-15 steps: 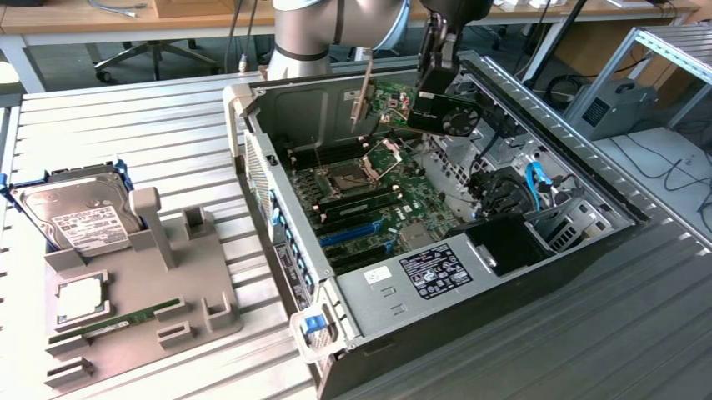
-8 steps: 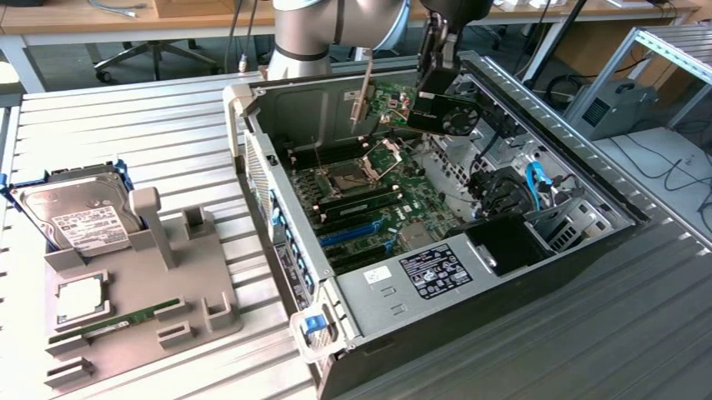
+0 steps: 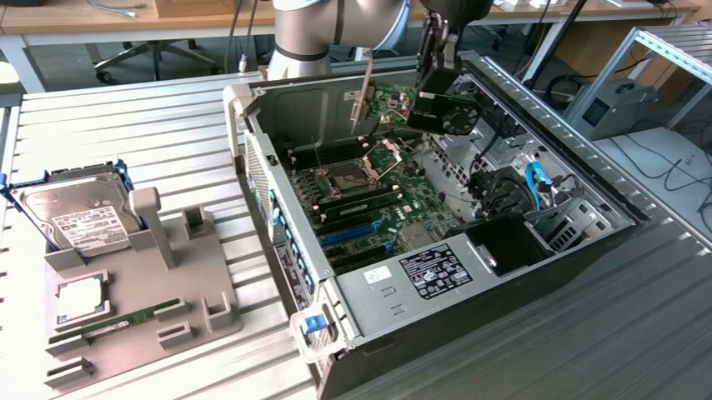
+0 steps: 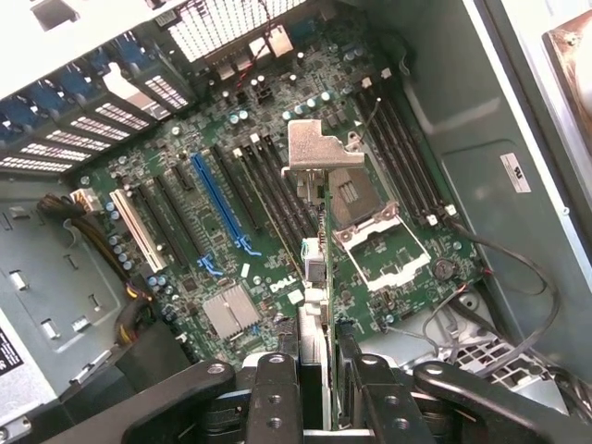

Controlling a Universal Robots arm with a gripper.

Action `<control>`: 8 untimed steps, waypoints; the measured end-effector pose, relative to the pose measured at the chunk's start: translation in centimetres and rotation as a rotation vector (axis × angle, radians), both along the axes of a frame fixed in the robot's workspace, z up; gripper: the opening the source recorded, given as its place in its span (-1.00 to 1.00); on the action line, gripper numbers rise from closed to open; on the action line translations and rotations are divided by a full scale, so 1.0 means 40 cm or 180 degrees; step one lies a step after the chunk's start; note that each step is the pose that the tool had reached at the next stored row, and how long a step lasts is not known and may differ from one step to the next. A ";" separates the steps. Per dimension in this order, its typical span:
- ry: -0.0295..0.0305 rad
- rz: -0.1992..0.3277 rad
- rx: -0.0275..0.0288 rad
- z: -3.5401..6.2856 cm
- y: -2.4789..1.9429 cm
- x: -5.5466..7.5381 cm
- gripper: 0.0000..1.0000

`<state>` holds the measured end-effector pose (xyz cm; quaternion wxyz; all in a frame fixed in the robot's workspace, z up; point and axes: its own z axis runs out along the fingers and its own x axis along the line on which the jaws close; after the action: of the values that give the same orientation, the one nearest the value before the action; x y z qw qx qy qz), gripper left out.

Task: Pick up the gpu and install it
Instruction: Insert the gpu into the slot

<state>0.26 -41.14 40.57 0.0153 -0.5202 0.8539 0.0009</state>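
Wrist view shows the pincer closed on the gpu, card edge-on between its jaws.

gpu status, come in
Gripper shut on thin green gpu card with silver metal bracket. Card hanging over green motherboard, not seated. Long blue slot unobstructed.

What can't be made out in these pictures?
- Wrist view: the gpu faces, because the card is seen edge-on between the jaws.
- Exterior view: the upper arm, cut off by the picture's top edge.
- Exterior view: the hard drive label print, too small to read.
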 end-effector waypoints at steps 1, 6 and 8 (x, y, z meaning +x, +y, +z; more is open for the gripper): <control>0.0000 0.0012 0.0000 0.000 0.000 0.000 -0.46; 0.0000 0.0060 0.0000 0.000 0.000 0.000 -0.46; 0.0000 0.0079 0.0000 0.000 0.000 0.000 -0.46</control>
<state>0.26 -41.14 40.57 0.0153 -0.5307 0.8474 0.0011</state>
